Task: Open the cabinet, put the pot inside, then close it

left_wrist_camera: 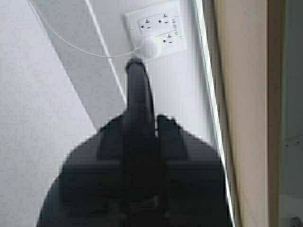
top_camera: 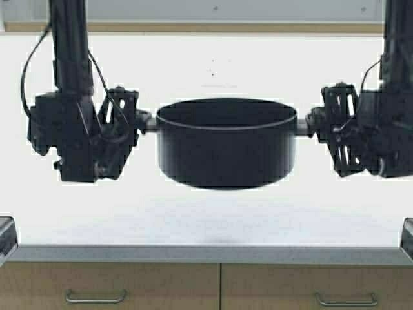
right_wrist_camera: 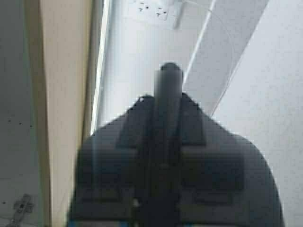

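Black and blocky, the left pincer (top_camera: 143,123) was clamped on the pot's (top_camera: 226,145) left handle, and the right pincer (top_camera: 312,123) was clamped on the right handle, mirror fashion. Between them the pot hung level, clear of the white desk (top_camera: 206,219), with a soft shadow under its base. It was wide and round, straight-sided, dark navy-black with a thin pale rim; short silver brackets showed where each handle met the wall. Both arms came down from above as dark columns, with loose black cables looping beside them.

From the left wrist view, the left pincer's fingers (left_wrist_camera: 137,118) appeared as a dark, smooth mass closed around a narrow black bar. The right wrist view showed the right pincer's fingers (right_wrist_camera: 168,123) the same way.

Beyond them stood a pale wall with a white socket plate (left_wrist_camera: 156,26) and a round white plug with a thin cord trailing off. A beige wood-grain panel (left_wrist_camera: 241,94) ran beside the wall in both wrist views.

Below the desk's grey front edge, two beige drawer fronts (top_camera: 110,287) carried horizontal steel handles (top_camera: 95,298). A tan strip ran along the upper cabinet's bottom edge above the wall.
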